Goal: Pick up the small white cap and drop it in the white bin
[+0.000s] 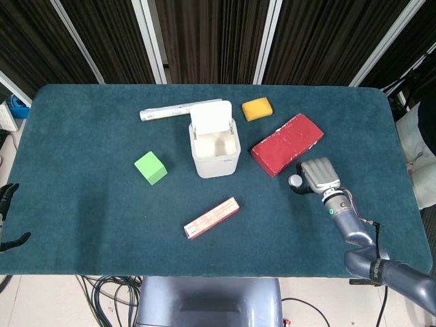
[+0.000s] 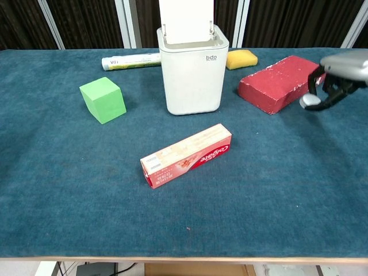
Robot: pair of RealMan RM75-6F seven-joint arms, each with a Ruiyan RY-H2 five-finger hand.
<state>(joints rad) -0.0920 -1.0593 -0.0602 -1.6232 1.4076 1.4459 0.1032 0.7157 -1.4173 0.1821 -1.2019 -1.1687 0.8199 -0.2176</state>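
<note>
The small white cap (image 2: 309,100) (image 1: 295,181) hangs clear of the table, pinched in the fingers of my right hand (image 2: 336,77) (image 1: 318,176). That hand hovers just in front of the red brick (image 2: 282,83) (image 1: 287,144), right of the white bin (image 2: 193,72) (image 1: 215,152). The bin stands at the table's middle with its lid tipped up and its mouth uncovered. My left hand (image 1: 7,218) shows only as dark fingertips at the far left edge of the head view, off the table and apart from everything.
A toothpaste box (image 2: 186,155) lies in front of the bin. A green cube (image 2: 103,100) sits to the bin's left, a white tube (image 2: 130,60) behind it, and a yellow sponge (image 2: 241,58) at the back right.
</note>
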